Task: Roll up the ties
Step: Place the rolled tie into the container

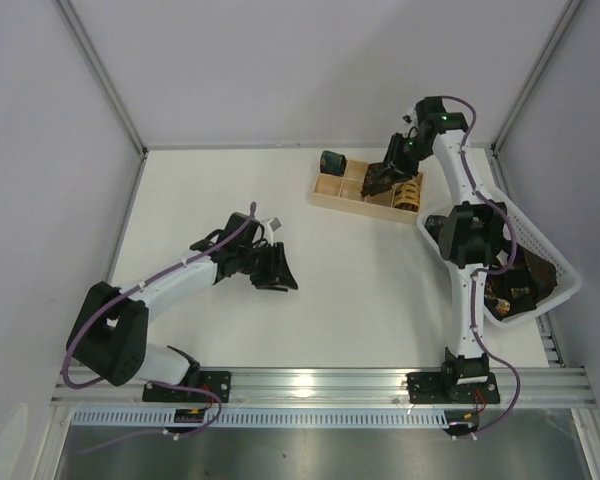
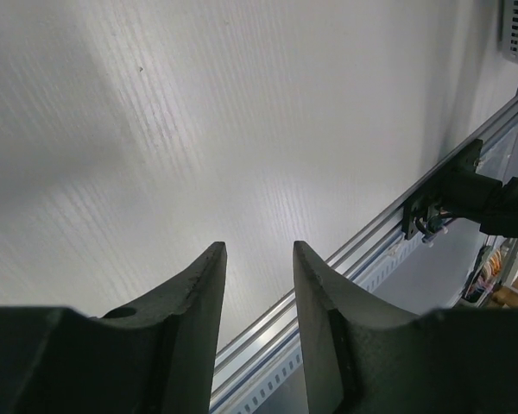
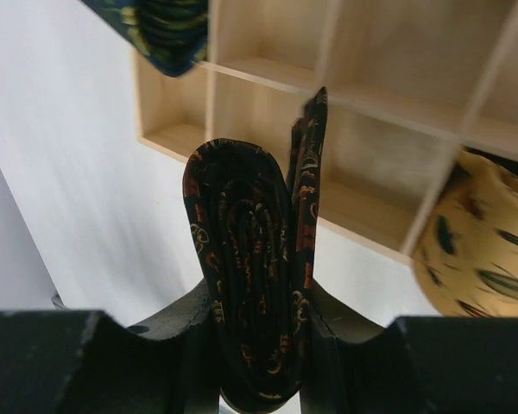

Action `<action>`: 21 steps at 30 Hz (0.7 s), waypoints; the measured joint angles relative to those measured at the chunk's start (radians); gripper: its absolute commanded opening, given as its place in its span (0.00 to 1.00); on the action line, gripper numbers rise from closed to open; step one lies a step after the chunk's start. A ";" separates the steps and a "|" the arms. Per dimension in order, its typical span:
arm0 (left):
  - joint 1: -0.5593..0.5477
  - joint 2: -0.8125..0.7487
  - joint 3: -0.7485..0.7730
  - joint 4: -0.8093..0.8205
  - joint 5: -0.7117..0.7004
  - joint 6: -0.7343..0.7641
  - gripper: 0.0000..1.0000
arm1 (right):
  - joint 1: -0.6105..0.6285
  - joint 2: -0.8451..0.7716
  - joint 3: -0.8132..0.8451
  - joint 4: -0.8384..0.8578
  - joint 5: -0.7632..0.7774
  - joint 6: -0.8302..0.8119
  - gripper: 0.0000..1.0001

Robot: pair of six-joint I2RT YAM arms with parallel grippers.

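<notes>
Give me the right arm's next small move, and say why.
Probably ease the right gripper down into a bare compartment of the wooden tray, between the green roll and the gold roll. Its jaws are shut on the rolled dark tie, which hangs over the tray, not yet set down.

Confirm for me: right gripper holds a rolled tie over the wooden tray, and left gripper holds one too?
Not quite: the left gripper is open and empty above the table, per the left wrist view. The right gripper does hold a rolled tie over the wooden tray.
</notes>
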 measured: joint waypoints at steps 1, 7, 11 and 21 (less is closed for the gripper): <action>0.000 0.004 0.000 0.002 0.005 0.000 0.43 | -0.019 0.000 -0.008 -0.020 -0.007 -0.009 0.00; 0.009 0.048 0.000 0.018 0.029 0.002 0.43 | -0.078 0.003 -0.030 -0.087 -0.020 -0.031 0.00; 0.012 0.076 0.000 0.020 0.039 0.004 0.43 | -0.076 0.027 -0.019 -0.107 -0.022 -0.033 0.00; 0.025 0.107 0.000 0.029 0.056 0.016 0.43 | -0.061 0.111 0.000 -0.099 -0.008 0.033 0.00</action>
